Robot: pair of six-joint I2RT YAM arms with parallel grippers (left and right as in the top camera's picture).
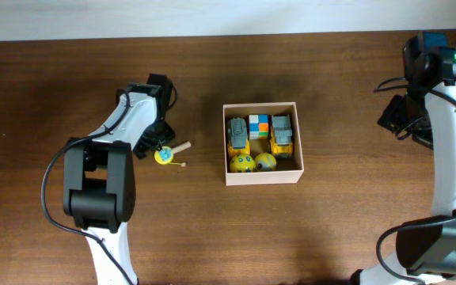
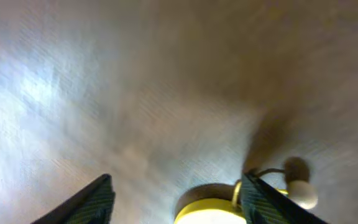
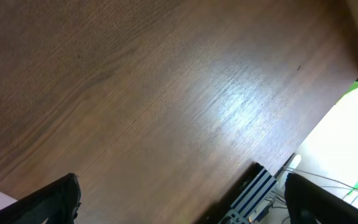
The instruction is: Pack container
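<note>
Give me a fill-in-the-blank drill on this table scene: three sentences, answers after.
The one toy lying outside the box is mostly ____ in colour.
The gripper nearest that toy belongs to the ____ arm.
The box holds ____ round yellow toys.
Missing words: yellow; left; two.

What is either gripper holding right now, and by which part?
Nothing is held. The left gripper is opening close to the yellow toy; the right gripper hangs open above the table.
</note>
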